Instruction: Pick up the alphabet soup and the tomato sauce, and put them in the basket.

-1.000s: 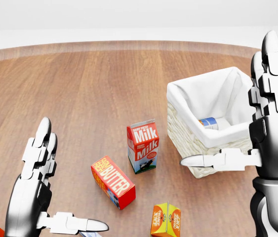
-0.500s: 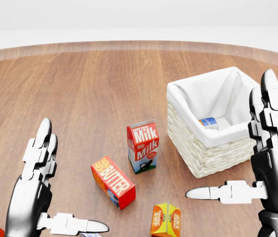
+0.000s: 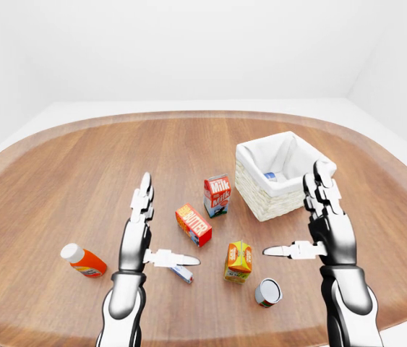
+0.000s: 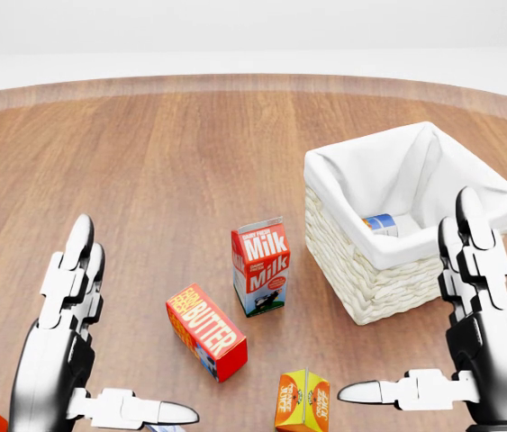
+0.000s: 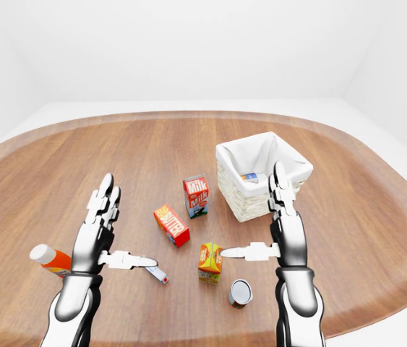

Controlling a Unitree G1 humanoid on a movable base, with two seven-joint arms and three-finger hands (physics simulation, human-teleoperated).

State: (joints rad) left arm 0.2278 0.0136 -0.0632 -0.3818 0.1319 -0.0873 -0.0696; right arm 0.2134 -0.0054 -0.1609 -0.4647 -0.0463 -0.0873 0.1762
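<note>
Below the right hand's (image 3: 326, 235) wide-spread fingers (image 3: 284, 251), apart from them, a can (image 3: 267, 292) lies on the table (image 3: 80, 181).

You are looking at a bare simulated test room, not a lived-in home or shop. Plain white walls (image 3: 189, 43) meet a pale floor (image 3: 384, 108), with no furniture or fittings except one large rounded wooden bench (image 3: 80, 166). Grocery items sit scattered on it like test props: a milk carton (image 4: 260, 265), a butter box (image 4: 205, 331), a small juice carton (image 3: 238, 260), a can (image 3: 267, 292), a ketchup bottle (image 3: 82, 261) and a cloth-lined wicker basket (image 4: 352, 261).
</note>
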